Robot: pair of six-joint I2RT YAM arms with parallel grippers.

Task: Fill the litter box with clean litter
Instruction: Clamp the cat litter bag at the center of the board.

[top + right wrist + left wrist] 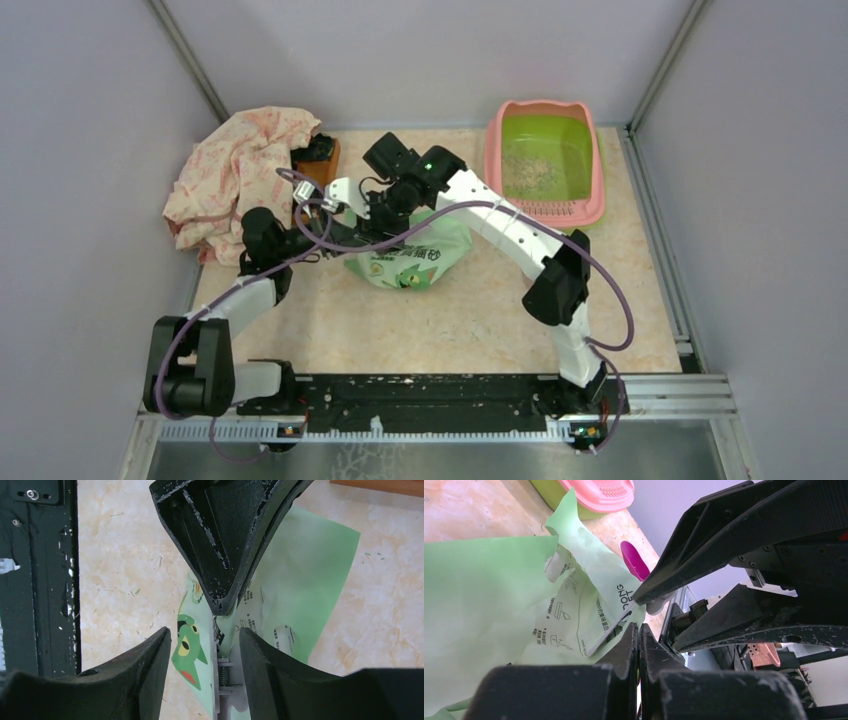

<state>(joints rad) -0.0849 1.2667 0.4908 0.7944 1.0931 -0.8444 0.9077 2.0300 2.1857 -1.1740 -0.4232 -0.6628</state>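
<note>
The litter box, pink-rimmed with a green basin, stands at the back right, and a thin scatter of clean litter lies in it. Its pink ledge shows in the left wrist view. A light green printed bag stands mid-table, its top closed by a grey spring clip. My left gripper is shut, pinching the bag's top edge beside the clip. My right gripper is open, its jaws on either side of the clip. A purple scoop lies to the right of the bag.
A pink-patterned cloth is heaped at the back left, partly over a small brown wooden tray. Grey walls close in the table on three sides. The black mounting rail runs along the near edge.
</note>
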